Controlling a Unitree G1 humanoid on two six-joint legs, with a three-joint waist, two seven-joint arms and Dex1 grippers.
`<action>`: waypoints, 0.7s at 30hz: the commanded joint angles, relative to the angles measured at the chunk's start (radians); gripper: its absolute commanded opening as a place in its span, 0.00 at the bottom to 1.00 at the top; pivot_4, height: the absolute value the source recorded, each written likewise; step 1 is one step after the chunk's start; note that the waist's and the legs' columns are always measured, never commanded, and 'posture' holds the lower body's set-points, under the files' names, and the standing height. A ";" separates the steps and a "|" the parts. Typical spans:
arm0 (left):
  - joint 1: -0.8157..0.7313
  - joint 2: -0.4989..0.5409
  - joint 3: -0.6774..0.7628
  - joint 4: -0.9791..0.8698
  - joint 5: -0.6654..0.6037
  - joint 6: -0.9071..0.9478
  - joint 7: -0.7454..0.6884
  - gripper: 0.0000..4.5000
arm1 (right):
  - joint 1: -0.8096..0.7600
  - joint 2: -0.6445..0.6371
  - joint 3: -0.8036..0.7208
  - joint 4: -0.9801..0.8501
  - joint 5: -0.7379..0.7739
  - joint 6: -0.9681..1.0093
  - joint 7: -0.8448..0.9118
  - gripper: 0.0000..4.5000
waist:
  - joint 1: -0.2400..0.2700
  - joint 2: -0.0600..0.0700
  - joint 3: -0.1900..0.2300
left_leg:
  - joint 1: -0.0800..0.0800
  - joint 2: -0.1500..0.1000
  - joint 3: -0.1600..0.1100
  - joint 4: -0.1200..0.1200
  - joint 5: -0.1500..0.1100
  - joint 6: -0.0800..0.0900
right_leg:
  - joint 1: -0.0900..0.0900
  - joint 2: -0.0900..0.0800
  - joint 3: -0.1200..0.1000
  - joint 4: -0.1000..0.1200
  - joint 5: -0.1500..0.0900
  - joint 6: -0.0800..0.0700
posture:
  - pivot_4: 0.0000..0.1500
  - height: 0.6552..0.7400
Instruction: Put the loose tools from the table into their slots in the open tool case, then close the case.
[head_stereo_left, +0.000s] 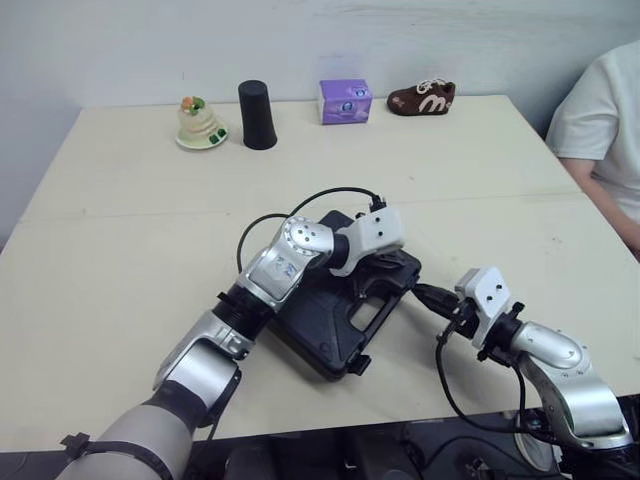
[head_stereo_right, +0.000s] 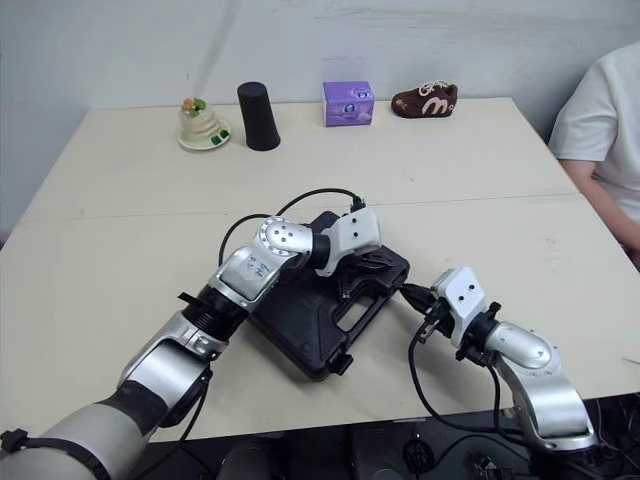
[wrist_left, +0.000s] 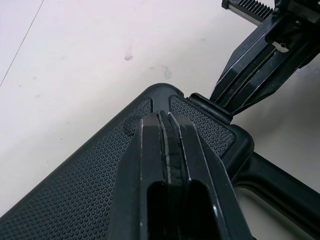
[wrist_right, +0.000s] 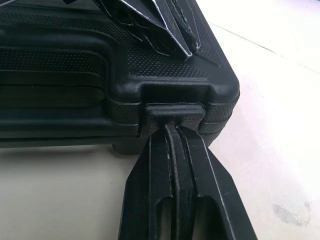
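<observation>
Right wrist view showed the right gripper (wrist_right: 172, 129), fingers pinched together and holding nothing, nosed against the small latch tab (wrist_right: 175, 111) at a corner of the black textured plastic tool case (head_stereo_left: 335, 320). The case lay lid-down near the middle of the pale worktop's (head_stereo_left: 120, 250) front edge. The left gripper (wrist_left: 164, 119), likewise clenched empty, bore on the lid. Judged risks: the narrow tips skating off the tab, leaving it unsnapped, or the sideways push pivoting the case under that single hold-down.
</observation>
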 joint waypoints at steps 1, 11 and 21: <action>0.069 0.028 -0.052 0.059 0.063 0.075 -0.006 0.01 | -0.049 -0.003 0.009 -0.076 0.031 -0.002 0.017 0.00 | -0.006 0.000 -0.001 | 0.000 0.000 0.000 0.000 0.000 0.000 | 0.000 0.000 0.000 0.000 0.000 0.000 | 1.00 1.00; 0.108 0.064 -0.054 0.021 0.074 0.106 -0.011 0.01 | -0.108 -0.038 0.031 -0.077 0.039 0.056 0.073 0.00 | -0.019 -0.003 -0.005 | 0.018 -0.001 -0.003 -0.012 -0.001 -0.002 | 0.018 0.000 0.004 -0.009 0.000 -0.003 | 1.00 1.00; 0.117 0.052 0.198 -0.137 -0.153 -0.200 -0.118 0.01 | -0.036 -0.095 -0.029 -0.108 0.059 0.061 0.107 0.00 | -0.013 -0.003 -0.004 | 0.015 -0.001 -0.005 -0.013 -0.002 -0.002 | 0.012 -0.001 0.003 -0.011 0.000 -0.003 | 1.00 1.00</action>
